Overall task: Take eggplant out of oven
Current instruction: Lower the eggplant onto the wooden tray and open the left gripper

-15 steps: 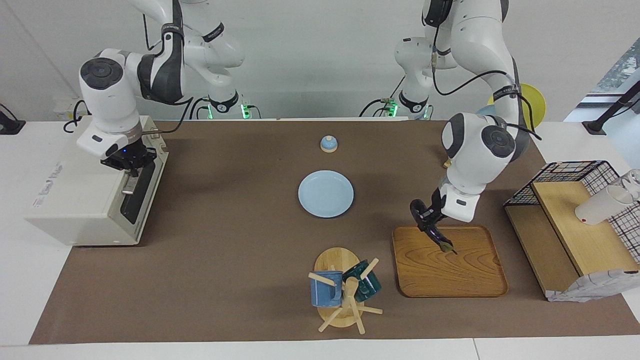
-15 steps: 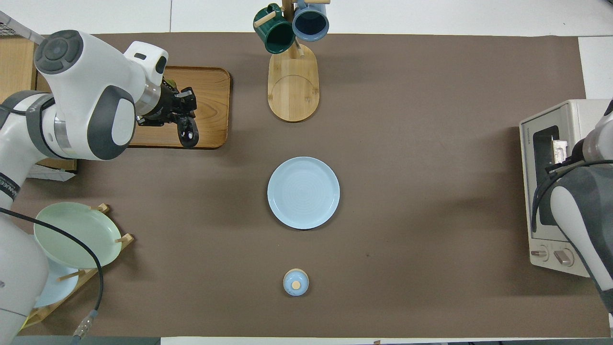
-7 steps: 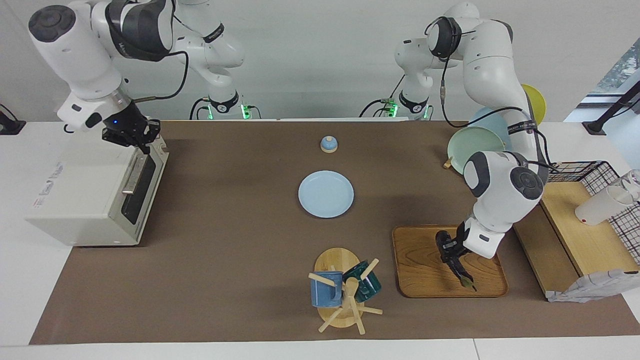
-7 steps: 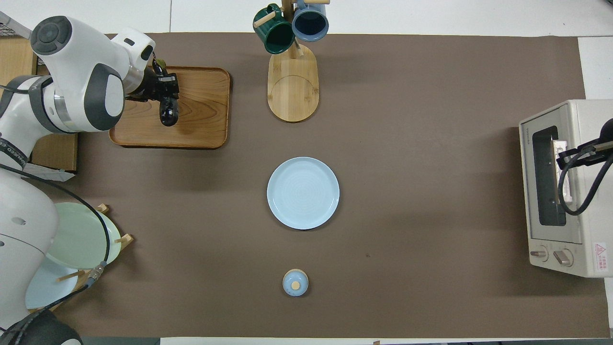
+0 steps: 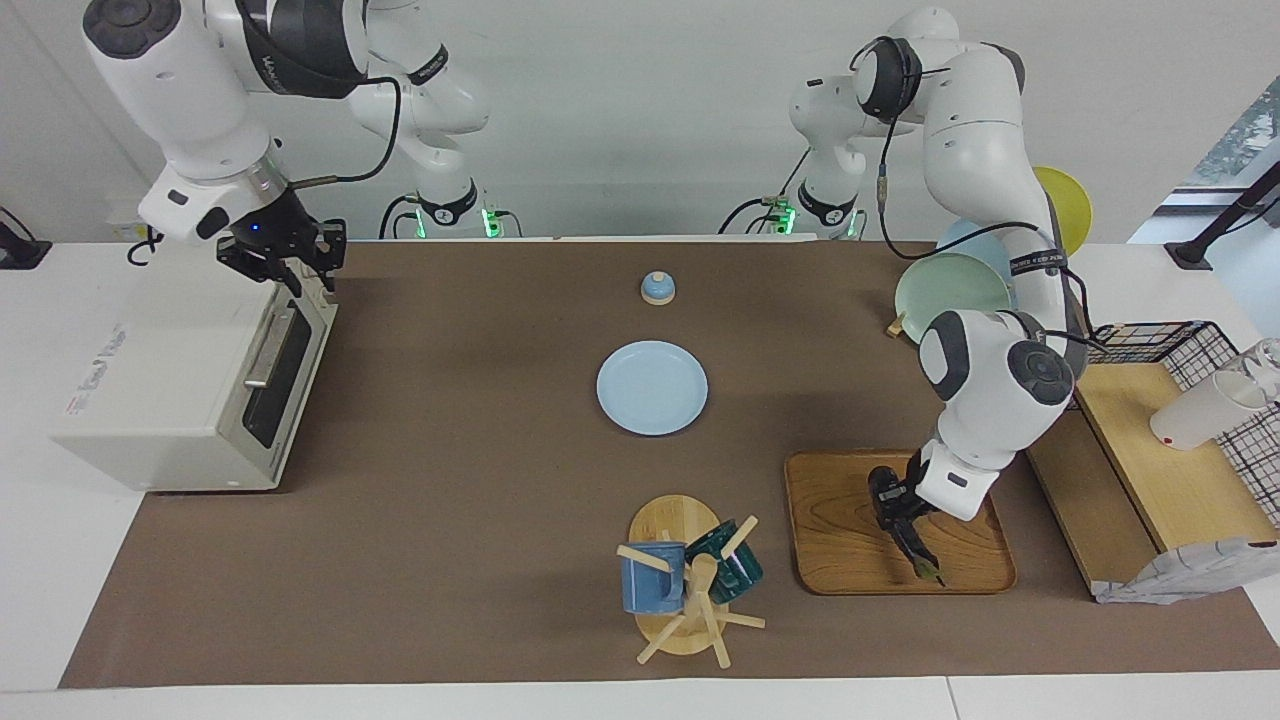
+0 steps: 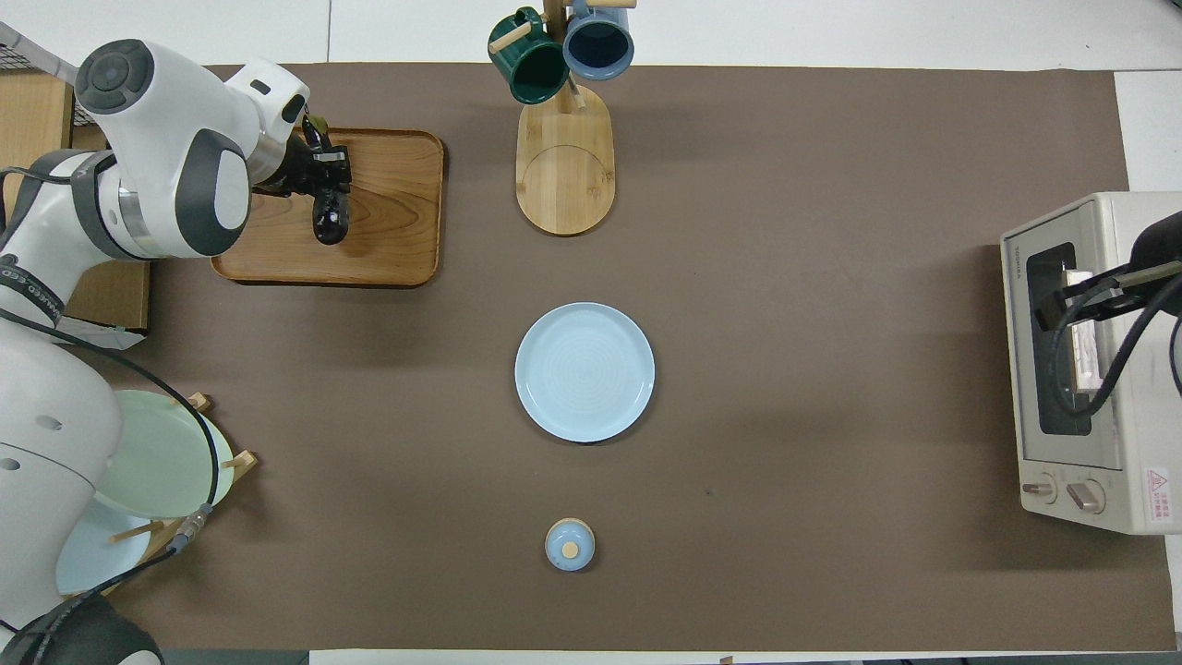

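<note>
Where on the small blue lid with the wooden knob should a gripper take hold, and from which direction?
Probably at the wooden knob on top of the small blue lid, coming straight down from above. The lid sits upright and alone on the brown mat, nearer to the robots than the blue plate; its domed sides look harder to pinch.

eggplant [image 5: 912, 538] glossy purple-black | oven [image 5: 150, 400] off-white | plate [image 5: 651, 388] pale blue | tray [image 5: 840, 540] wood-grained brown
</note>
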You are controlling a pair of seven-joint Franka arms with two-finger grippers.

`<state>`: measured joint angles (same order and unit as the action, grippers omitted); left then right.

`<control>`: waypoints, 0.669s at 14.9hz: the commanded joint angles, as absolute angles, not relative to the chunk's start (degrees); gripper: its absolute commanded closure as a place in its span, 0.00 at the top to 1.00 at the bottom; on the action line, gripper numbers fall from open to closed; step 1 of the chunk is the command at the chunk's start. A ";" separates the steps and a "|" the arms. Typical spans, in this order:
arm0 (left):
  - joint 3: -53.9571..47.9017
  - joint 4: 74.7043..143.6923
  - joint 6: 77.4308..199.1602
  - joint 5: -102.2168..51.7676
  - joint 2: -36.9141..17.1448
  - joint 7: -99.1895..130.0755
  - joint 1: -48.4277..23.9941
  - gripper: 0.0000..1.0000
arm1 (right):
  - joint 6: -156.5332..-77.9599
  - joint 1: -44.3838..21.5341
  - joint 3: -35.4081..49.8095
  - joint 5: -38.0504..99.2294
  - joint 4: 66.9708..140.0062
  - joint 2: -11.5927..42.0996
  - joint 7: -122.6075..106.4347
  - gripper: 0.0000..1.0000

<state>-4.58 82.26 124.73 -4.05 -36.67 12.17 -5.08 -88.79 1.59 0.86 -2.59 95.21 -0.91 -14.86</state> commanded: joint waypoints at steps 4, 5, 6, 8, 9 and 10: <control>-4.57 82.88 124.98 -2.81 -35.60 11.34 -4.66 1.00 | -86.48 -7.28 -5.17 -1.76 92.37 -0.44 -10.72 1.00; -4.57 82.71 123.85 -2.81 -34.55 11.34 -4.66 1.00 | -86.57 -8.08 -6.49 -2.11 92.63 -1.05 -10.64 1.00; -4.57 82.71 122.79 -2.90 -33.32 11.34 -4.66 1.00 | -86.75 -8.43 -6.85 -2.11 92.64 -1.05 -10.63 1.00; -4.48 82.97 120.77 -2.81 -29.55 11.34 -3.70 1.00 | -87.10 -7.65 -6.42 -2.37 92.37 -0.79 -10.55 1.00; -4.31 83.06 119.28 -2.90 -27.36 11.42 -3.60 1.00 | -87.19 -7.12 -6.24 -2.37 92.37 -0.36 -10.55 1.00; -4.05 82.97 117.61 -2.73 -25.59 11.51 -3.60 1.00 | -87.19 -6.42 -5.89 -2.37 92.29 -0.26 -10.55 1.00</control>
